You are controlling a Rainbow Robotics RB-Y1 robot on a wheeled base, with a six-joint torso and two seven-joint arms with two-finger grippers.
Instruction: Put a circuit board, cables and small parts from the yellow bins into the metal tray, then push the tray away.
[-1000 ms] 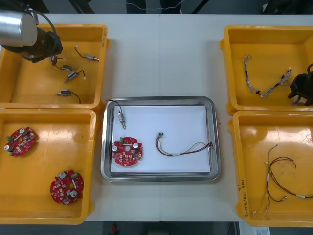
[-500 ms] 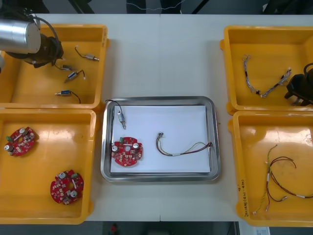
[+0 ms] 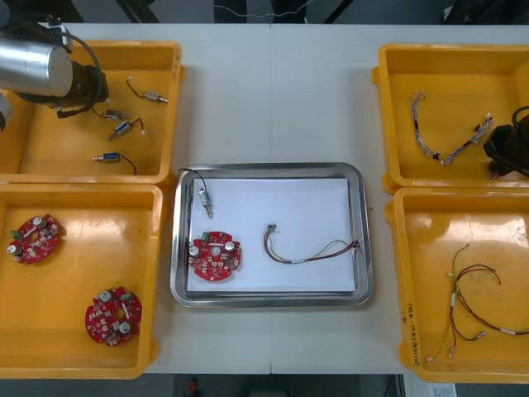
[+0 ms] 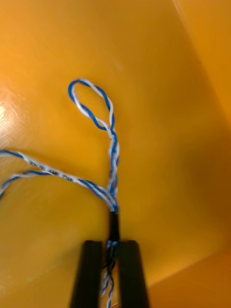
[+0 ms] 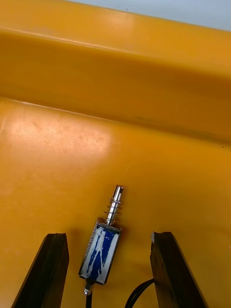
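Tabletop [image 3: 273, 99], front view: metal tray [image 3: 269, 169] at the middle, white inside. It holds a red circuit board [image 3: 215, 255], a red and yellow cable [image 3: 310, 251] and one small metal part [image 3: 203, 200] with a black lead. Left claw [image 3: 86, 93] sits low in the far left yellow bin [image 3: 175, 99], among more small metal parts. Right claw [image 3: 506, 154] is over the far right yellow bin [image 3: 383, 124], at one end of the twisted blue and white cable [image 3: 446, 141].

Right wrist view: claw [image 4: 111, 257] narrow, pinched on the twisted blue and white cable [image 4: 112, 144] close to one end. The rest runs out over the bin floor in a loop and loose strands. Judgement: the grip looks sound but sits near the end. Lift straight and slow until the loose length is off the floor and above the bin wall, then carry it to a bare white patch of the tray.

Left wrist view: claw [image 5: 108, 237] wide, straddling a small metal part [image 5: 101, 255] that lies on the bin floor, apart from both fingers. Its black lead curls out near one finger. Judgement: come down squarely, close across the blue body rather than the sprung pin, and keep the lead out of the pinch.
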